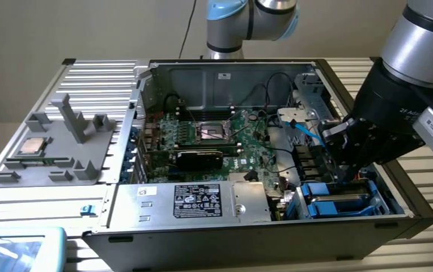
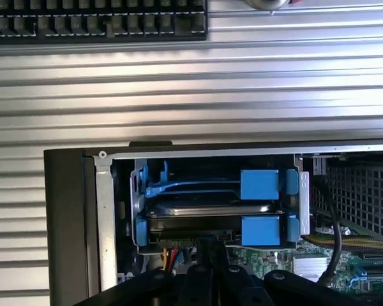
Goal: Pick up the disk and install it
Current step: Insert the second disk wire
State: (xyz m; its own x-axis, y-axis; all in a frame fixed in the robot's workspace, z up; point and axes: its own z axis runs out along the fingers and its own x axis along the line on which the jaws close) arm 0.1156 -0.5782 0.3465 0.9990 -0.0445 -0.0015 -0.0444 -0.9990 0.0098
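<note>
At the near edge of the exterior view, a light blue-framed object (image 1: 16,249) is cut off by the corner, too little showing to identify. Just beyond it, the open computer case (image 1: 126,226) lies on a ribbed metal table (image 1: 420,249), with a silver box bearing a black label (image 1: 198,201) at its near wall. To the exterior view's right of that box sits the blue drive bay (image 1: 338,204), and the gripper (image 1: 347,173) reaches down into it, jaws drawn together. In the wrist view the fingers (image 2: 210,268) meet at the near edge of the disk (image 2: 207,213), which lies in the lower slot of the bay, its blue carrier tabs (image 2: 260,229) showing; the fingers do not pinch it, and whether they touch it is hard to tell. Farther back lies the motherboard (image 1: 209,136), partly hidden by cables. On the exterior view's left, a grey fixture (image 1: 58,147) holds a small silver chip (image 1: 33,146).
</note>
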